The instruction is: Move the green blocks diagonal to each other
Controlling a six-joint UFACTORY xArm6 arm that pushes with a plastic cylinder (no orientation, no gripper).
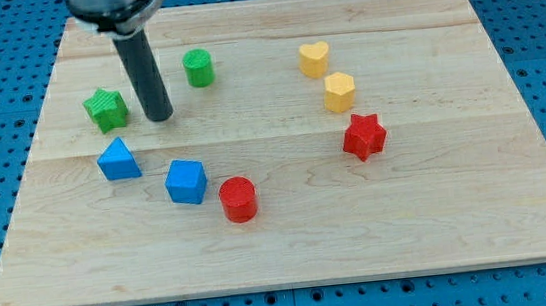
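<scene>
Right now, in the camera view, my tip point(160, 117) rests on the wooden board point(292, 242) in its upper left part, between the two green blocks. I carry no fingers at all, only a straight dark rod, so nothing is open, closed or gripped.

On the view's left of my tip, just beside it but with a small gap, sits the green star point(106, 109). Up and to the view's right of my tip stands the green cylinder point(199, 68), a little farther off than the star and nearer the view's top (the two greens therefore lie on a slant, the cylinder higher and to the right).

Below the star lies the blue triangle point(118, 160), and to its right, slightly lower, the blue cube point(186, 180). Just beside the cube, toward the view's bottom right, stands the red cylinder point(238, 198).

Over on the view's right half, well apart from my tip, the yellow heart point(314, 59) sits highest, with a second yellow block point(340, 92) close below it; its exact shape is hard to make out. Below that one lies the red star point(364, 136).
</scene>
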